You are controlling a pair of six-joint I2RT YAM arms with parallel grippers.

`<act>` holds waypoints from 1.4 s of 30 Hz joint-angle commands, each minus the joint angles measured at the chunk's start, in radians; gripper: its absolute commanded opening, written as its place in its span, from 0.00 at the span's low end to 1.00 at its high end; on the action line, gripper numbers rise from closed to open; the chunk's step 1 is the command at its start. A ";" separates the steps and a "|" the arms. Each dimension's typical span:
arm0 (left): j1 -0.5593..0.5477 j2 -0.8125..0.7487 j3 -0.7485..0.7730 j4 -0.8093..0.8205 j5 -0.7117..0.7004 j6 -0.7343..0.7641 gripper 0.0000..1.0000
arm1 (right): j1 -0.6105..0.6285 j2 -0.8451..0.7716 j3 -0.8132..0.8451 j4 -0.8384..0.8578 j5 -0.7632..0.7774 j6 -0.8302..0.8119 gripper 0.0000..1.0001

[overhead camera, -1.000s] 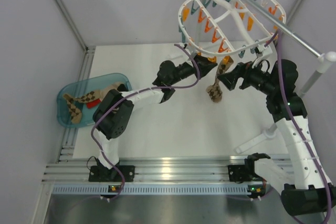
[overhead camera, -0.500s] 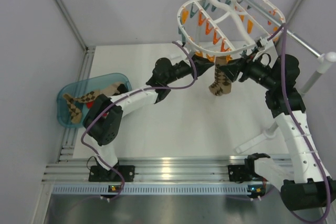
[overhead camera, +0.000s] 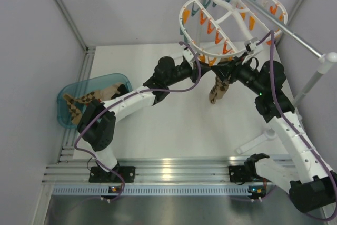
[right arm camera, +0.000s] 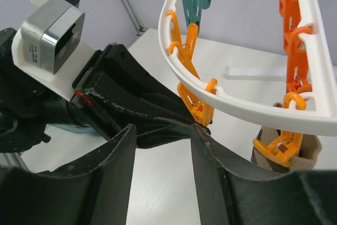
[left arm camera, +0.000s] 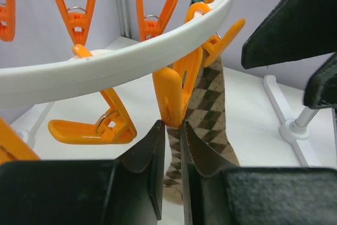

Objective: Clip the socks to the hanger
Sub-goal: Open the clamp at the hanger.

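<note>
The white oval hanger (overhead camera: 184, 22) hangs at the back right with orange and teal clips. One argyle sock (overhead camera: 217, 90) dangles under its near rim. It also shows in the left wrist view (left arm camera: 210, 104), just behind an orange clip (left arm camera: 176, 90). My left gripper (left arm camera: 172, 125) is shut on that clip's lower end. My right gripper (right arm camera: 162, 130) is open and empty, facing the left gripper's fingers (right arm camera: 158, 114) under the rim (right arm camera: 179, 72). The sock's top (right arm camera: 310, 148) is at its right. I cannot tell which clip holds the sock.
A teal basket (overhead camera: 66, 111) at the left holds more argyle socks (overhead camera: 92, 97). The grey rod stand (overhead camera: 310, 85) rises at the right and its bar (overhead camera: 295, 35) crosses above the hanger. A horizontal orange clip (left arm camera: 89, 130) hangs left of the gripped one.
The right gripper has moved in closer under the hanger's near rim. The left arm shifted only slightly. The right arm swung left. The sock still hangs in about the same place.
</note>
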 commanded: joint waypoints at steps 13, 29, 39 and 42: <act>-0.030 -0.076 0.002 -0.060 -0.064 0.044 0.00 | 0.123 -0.025 -0.052 0.130 0.440 0.018 0.22; -0.030 -0.062 -0.025 0.027 -0.018 0.021 0.26 | 0.130 -0.016 -0.083 0.176 0.443 0.049 0.25; -0.029 0.014 -0.016 0.210 -0.004 -0.077 0.54 | 0.129 -0.027 -0.081 0.176 0.445 0.016 0.27; -0.029 0.042 -0.008 0.270 -0.004 -0.117 0.55 | 0.129 -0.033 -0.083 0.163 0.439 0.012 0.27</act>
